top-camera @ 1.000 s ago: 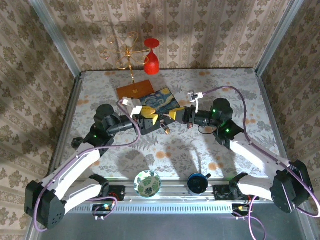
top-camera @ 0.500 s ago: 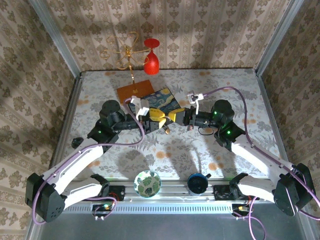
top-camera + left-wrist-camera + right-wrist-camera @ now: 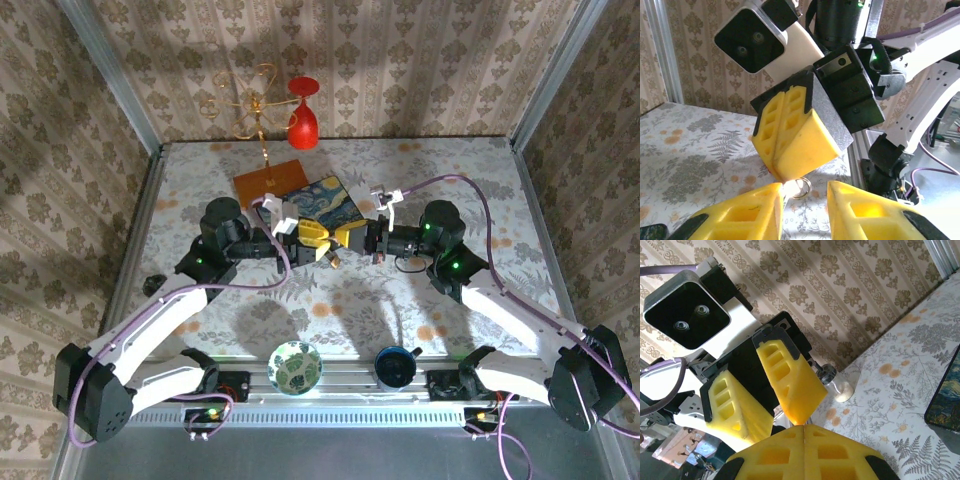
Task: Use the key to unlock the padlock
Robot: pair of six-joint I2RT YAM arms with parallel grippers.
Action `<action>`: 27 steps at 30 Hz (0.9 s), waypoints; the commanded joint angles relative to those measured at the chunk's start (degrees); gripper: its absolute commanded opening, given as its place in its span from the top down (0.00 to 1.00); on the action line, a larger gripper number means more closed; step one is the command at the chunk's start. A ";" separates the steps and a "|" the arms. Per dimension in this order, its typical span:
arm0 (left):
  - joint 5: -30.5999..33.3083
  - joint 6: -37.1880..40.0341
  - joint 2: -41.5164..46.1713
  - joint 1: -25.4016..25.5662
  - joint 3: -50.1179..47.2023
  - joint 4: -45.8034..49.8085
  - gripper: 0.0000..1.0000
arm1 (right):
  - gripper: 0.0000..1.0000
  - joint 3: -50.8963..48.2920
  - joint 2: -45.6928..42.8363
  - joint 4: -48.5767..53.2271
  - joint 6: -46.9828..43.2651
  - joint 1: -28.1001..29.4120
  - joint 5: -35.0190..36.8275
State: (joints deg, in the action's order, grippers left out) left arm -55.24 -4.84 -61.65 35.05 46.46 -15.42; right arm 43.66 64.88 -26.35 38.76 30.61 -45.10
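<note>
Seen from above, two white robot arms reach inward over a floral-patterned table [image 3: 500, 170] and meet just in front of a painted blue box [image 3: 325, 198]. To the left of that meeting point, in front of the box, the left gripper [image 3: 318, 238] points right. In its wrist view its yellow fingers [image 3: 740, 215] stand partly apart, and it is not possible to tell whether they pinch anything. A small metal ring [image 3: 801, 188] sits in the gap between their tips. Just below the meeting point, in front of the box, a small brassy object [image 3: 330, 257] dangles. It may be the padlock, but it is too small to be sure, and the padlock cannot be picked out clearly elsewhere. To the right of that spot, the right gripper [image 3: 342, 237] points left, its fingers [image 3: 840, 455] pressed tightly together. The ring hangs at their tips, so they probably hold the key, though the key's blade is hidden. Both pieces appear tiny and held in mid-air, so a slight misalignment could make the key miss the keyhole. The crowded fingertips could also knock each other, and a loose or swinging piece could twist free and drop beside the box.
</note>
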 commanded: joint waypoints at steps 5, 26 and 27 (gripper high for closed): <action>-4.69 0.17 -1.01 -1.77 0.42 -1.30 0.64 | 1.00 2.83 -0.59 0.61 -2.00 1.29 -1.22; -7.67 -1.52 0.00 -5.09 -0.95 -1.51 0.60 | 1.00 3.19 -1.89 2.92 -3.61 2.52 0.01; -7.90 -1.53 -0.20 -4.91 -0.81 -1.53 0.60 | 1.00 3.25 -1.89 2.97 -3.65 2.61 0.10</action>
State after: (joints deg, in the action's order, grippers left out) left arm -60.90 -6.42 -62.48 29.91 45.23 -17.06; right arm 44.95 64.05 -23.77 36.16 32.71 -45.08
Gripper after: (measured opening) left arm 0.403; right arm 0.060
